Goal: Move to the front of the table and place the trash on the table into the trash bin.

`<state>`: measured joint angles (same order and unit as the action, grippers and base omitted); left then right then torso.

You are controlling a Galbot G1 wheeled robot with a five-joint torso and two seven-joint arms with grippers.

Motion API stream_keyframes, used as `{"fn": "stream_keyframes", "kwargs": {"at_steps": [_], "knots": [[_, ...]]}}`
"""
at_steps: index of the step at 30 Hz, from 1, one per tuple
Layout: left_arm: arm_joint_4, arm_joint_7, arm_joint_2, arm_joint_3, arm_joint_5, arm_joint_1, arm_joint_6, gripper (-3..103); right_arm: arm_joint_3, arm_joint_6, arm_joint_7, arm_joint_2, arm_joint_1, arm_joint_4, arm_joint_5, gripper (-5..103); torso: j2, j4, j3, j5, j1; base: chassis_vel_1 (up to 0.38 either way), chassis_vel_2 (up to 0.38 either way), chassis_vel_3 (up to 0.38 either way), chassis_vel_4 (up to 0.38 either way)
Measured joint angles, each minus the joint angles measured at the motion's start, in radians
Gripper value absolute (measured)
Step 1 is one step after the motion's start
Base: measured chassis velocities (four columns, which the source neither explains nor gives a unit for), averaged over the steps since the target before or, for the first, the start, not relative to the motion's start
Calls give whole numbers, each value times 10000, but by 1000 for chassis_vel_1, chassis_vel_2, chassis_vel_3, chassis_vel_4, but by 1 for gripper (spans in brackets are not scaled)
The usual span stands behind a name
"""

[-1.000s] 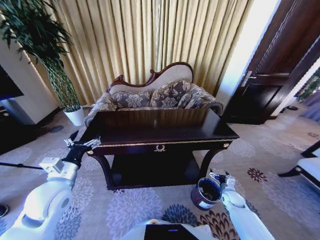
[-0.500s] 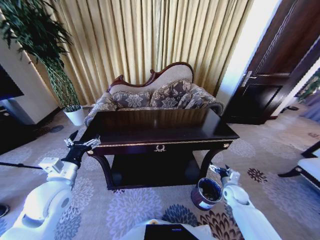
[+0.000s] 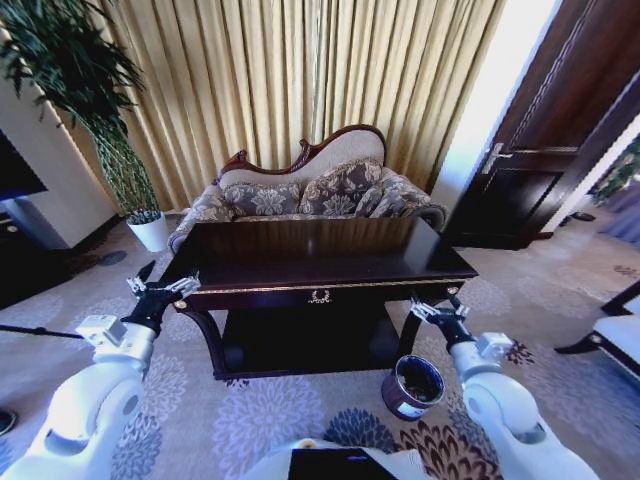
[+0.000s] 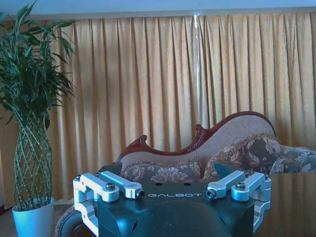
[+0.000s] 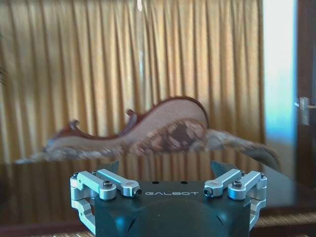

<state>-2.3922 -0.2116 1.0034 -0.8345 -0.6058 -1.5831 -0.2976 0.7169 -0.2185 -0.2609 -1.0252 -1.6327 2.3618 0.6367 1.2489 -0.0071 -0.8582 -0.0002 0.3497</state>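
Head view: we are facing the front of the desk (image 3: 320,262), whose dark glossy top is showing us no bottle and no paper scraps. The left pincer (image 3: 160,290) is hovering open and empty at the desk's left front corner. The right pincer (image 3: 437,312) is hovering open and empty beside the desk's right front leg, with the trash bin (image 3: 412,386) on the carpet just below and inward of it. The bin's white label is too small for us to read. The trash is not visible to us, so we cannot judge its handling here; by its nature we are expecting it to be light, the bottle smooth and best gripped at its body.

Left wrist view: the left pincer (image 4: 174,190) is spread wide, holding nothing; "GALBOT" is printed on its body. A sofa (image 4: 217,155) is lying beyond it.

Right wrist view: the right pincer (image 5: 171,189) is likewise spread wide and empty, also marked "GALBOT", with the desk (image 5: 49,187) stretching just ahead.
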Motion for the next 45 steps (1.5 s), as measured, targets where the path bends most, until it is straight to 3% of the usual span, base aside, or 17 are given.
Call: {"fn": "stream_keyframes", "kwargs": {"at_steps": [10, 45], "knots": [[-134, -25, -119, 104, 190, -67, 88, 100, 122, -423, -307, 48, -414, 776, 33, 100, -1, -4, 0, 4, 0, 0, 0, 0, 0], [-220, -59, -309, -246, 146, -211, 286, 100, 32, -363, -258, -341, -854, 1017, -457, 100, -2, -3, -1, 1, 1, 108, -103, -100, 109]]}}
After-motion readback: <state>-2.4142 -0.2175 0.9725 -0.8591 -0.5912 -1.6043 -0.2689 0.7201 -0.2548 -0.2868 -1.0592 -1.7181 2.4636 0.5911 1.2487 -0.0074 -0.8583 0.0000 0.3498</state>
